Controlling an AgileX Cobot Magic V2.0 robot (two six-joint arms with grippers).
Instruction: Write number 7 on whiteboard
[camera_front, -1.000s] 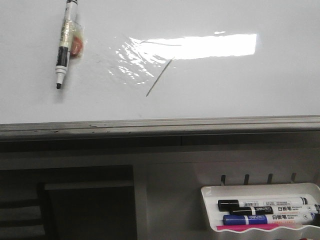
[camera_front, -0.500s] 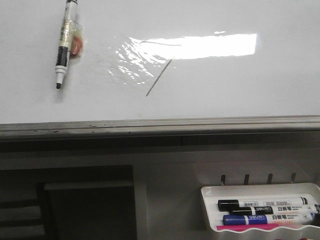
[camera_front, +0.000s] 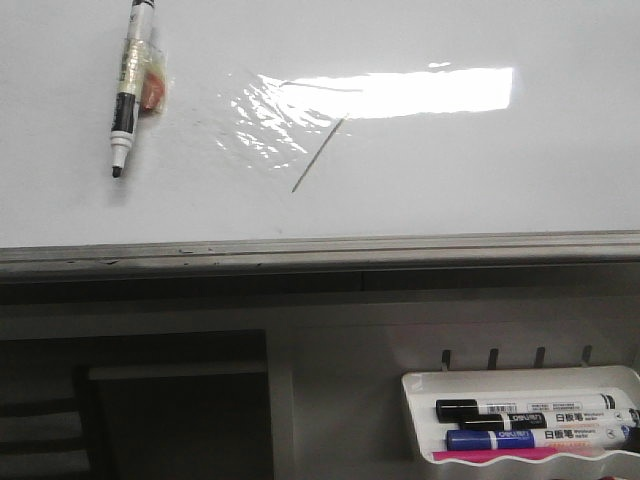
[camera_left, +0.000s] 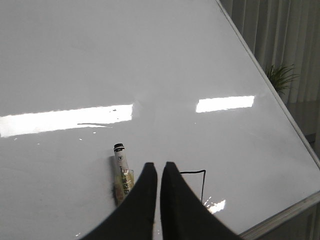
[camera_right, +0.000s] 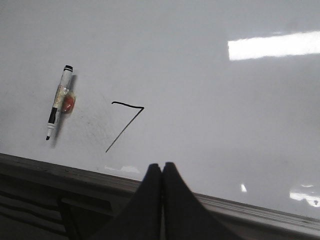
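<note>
The whiteboard (camera_front: 480, 170) fills the upper half of the front view, with glare and a wrinkled shiny patch. The number 7 (camera_front: 318, 155) is drawn on it as a thin dark mark; its top stroke lies in the glare. It also shows in the right wrist view (camera_right: 125, 122) and partly behind the fingers in the left wrist view (camera_left: 202, 182). A black-and-white marker (camera_front: 128, 90), uncapped and with tape round it, lies on the board left of the 7. My left gripper (camera_left: 159, 167) is shut and empty, just beside the marker (camera_left: 121, 170). My right gripper (camera_right: 162, 166) is shut and empty over the board's lower edge.
The board's grey edge strip (camera_front: 320, 248) runs across the front view. Below it at the right hangs a small white tray (camera_front: 420, 385) with black and blue markers (camera_front: 540, 438). A dark shelf opening (camera_front: 170, 410) sits lower left. Neither gripper shows in the front view.
</note>
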